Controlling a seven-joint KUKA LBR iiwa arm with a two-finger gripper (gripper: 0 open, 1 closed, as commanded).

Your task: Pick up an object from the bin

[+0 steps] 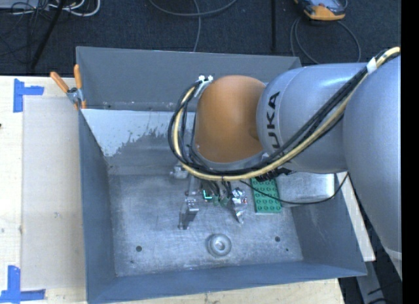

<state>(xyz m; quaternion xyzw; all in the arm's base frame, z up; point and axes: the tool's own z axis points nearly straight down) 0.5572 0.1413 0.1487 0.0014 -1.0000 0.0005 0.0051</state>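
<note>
The only writing that can be read is on the robot's own arm (308, 126). Large black capitals stand on the rounded grey shell of the link, set sideways so that the word runs up the shell. The letters "UKA" of the maker's name KUKA are plain. The lower end of the word runs in behind the yellow and black cables (288, 155) that cross the shell. This lettering lies just right of the orange cover (226, 122), above and to the right of the fingers (190, 212).
</note>
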